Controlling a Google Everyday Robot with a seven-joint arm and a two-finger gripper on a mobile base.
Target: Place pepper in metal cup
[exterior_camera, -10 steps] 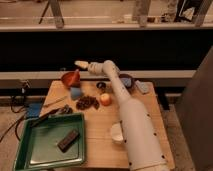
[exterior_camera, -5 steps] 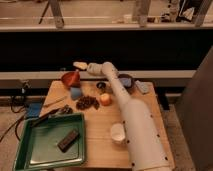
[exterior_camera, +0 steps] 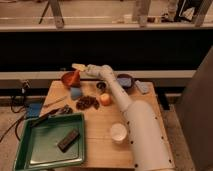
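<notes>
My gripper (exterior_camera: 78, 70) is at the back left of the wooden table (exterior_camera: 100, 150), reaching left from the long white arm (exterior_camera: 132, 125). It hangs just over a red-orange bowl (exterior_camera: 69, 79). A pale yellowish piece shows at its tip. I cannot make out a pepper for certain. The small dark metal cup (exterior_camera: 101, 86) stands right of the gripper, close beside the arm. An orange round fruit (exterior_camera: 105, 99) lies in front of the cup.
A wider dark bowl (exterior_camera: 125, 80) and a grey-blue object (exterior_camera: 142, 86) sit at the back right. A blue cup (exterior_camera: 76, 92), a dark clump (exterior_camera: 87, 102) and a white cup (exterior_camera: 118, 132) stand mid-table. A green tray (exterior_camera: 30, 150) holding a dark bar (exterior_camera: 68, 140) fills the front left.
</notes>
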